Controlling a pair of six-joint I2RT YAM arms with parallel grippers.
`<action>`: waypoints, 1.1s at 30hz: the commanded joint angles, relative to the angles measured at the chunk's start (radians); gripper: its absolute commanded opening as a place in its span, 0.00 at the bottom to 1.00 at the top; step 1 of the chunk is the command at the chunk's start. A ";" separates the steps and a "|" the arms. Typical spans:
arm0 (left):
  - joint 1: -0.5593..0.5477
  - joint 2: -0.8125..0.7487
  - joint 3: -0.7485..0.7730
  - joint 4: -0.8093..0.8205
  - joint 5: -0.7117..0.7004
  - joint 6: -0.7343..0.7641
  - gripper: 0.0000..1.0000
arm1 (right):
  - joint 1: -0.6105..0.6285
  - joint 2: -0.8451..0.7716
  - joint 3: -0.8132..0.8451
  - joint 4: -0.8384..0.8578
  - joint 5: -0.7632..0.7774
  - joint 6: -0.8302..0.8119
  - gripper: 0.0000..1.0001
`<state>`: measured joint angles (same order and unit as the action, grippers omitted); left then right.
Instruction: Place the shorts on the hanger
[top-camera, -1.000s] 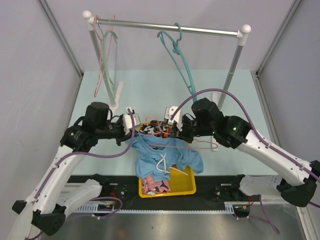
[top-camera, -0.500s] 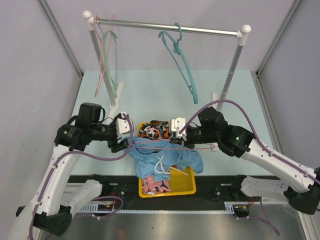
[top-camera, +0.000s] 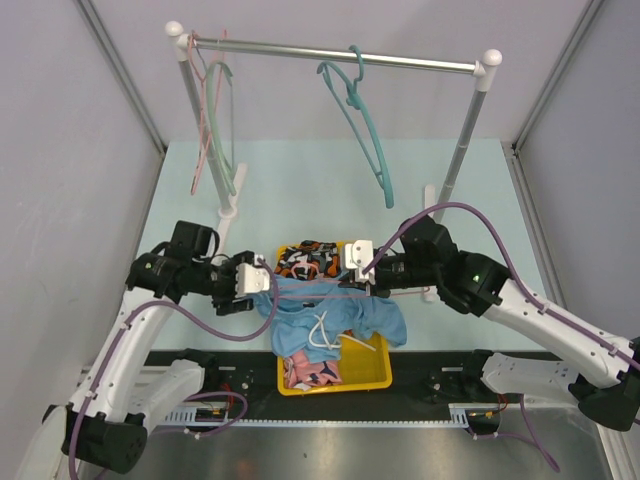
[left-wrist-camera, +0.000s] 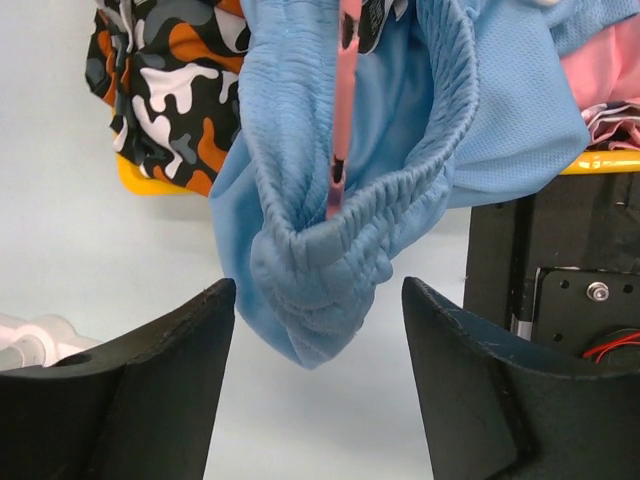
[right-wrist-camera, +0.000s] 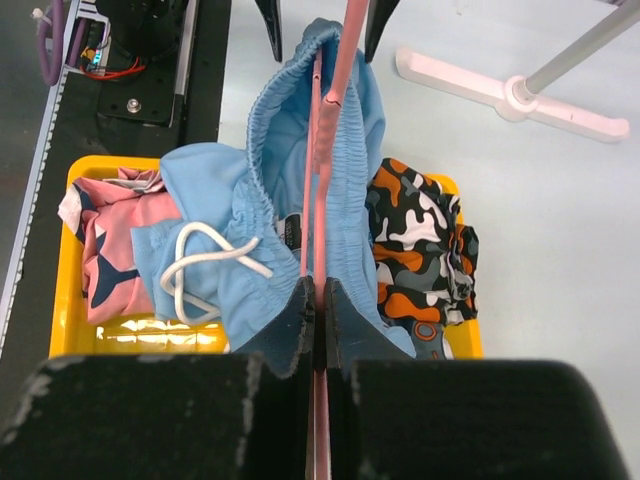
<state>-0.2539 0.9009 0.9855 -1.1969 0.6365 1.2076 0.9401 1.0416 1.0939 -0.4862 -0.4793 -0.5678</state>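
Right claw (right-wrist-camera: 318, 300) clenched the hanger (right-wrist-camera: 345, 60), whose bar ran inside the shorts (right-wrist-camera: 235, 210) above the bin (right-wrist-camera: 110, 168). Left claw (left-wrist-camera: 315, 295) gaped, flanking the shorts without touching.

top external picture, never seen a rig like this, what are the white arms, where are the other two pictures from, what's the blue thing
Two robot arms, bolted at the table's near edge. The top picture looks down from above and behind them; the other two come from a camera on each wrist, so the black shapes there are that arm's own tool. On the table sits a yellow basket of clothes; a rack behind carries a teal hanger. The blue thing is a pair of shorts draped over the basket. The right tool is shut on a thin pink hanger whose end sits inside the waistband. The left tool is open at that waistband's end, gripping nothing.
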 joint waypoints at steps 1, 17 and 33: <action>0.002 0.029 -0.005 0.060 0.139 0.043 0.65 | 0.000 0.001 0.004 0.112 -0.044 -0.018 0.00; -0.111 -0.083 -0.053 0.163 0.180 -0.163 0.00 | 0.017 -0.021 0.009 0.133 0.023 0.014 0.11; -0.128 -0.181 -0.068 -0.004 0.173 0.220 0.00 | -0.109 -0.126 0.127 -0.207 0.191 0.270 0.88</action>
<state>-0.3634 0.7284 0.8944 -1.1519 0.7620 1.2667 0.8825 0.8326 1.2064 -0.5659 -0.2798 -0.3771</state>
